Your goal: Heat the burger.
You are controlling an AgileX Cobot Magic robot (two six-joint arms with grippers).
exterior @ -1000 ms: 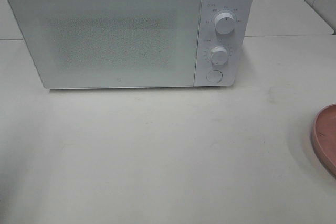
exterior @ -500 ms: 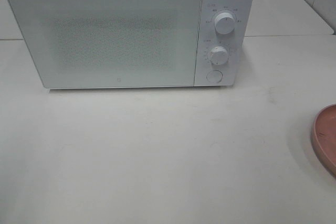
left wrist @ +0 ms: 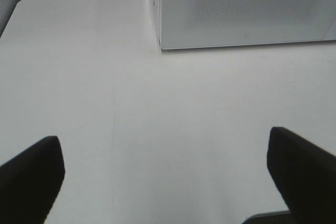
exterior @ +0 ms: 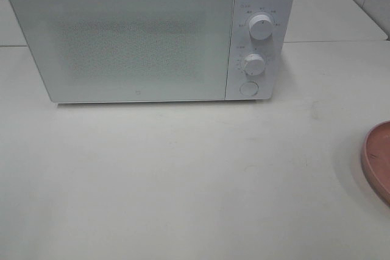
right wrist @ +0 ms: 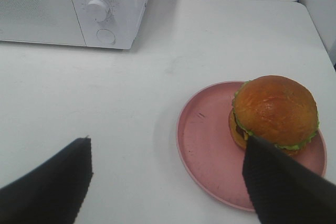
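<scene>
Both hands were spread wide and empty above the counter [exterior: 183,175]: the left hand [left wrist: 165,174] near the microwave [exterior: 146,35], the right hand [right wrist: 168,182] over the pink plate [right wrist: 202,145] bearing the burger [right wrist: 274,113].

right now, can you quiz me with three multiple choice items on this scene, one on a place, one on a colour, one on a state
1. Where does the burger sit?
A. inside the microwave
B. on the plate
C. on the bare table

2. What colour is the plate?
A. pink
B. blue
C. white

3. How is the microwave door?
A. wide open
B. taken off
C. closed

Answers:
1. B, the right wrist view shows the burger resting on the plate, toward one side of it.
2. A, its rim and bare surface are pink in both the right wrist view and the high view.
3. C, the door lies flush with the front beside the two knobs.
</scene>
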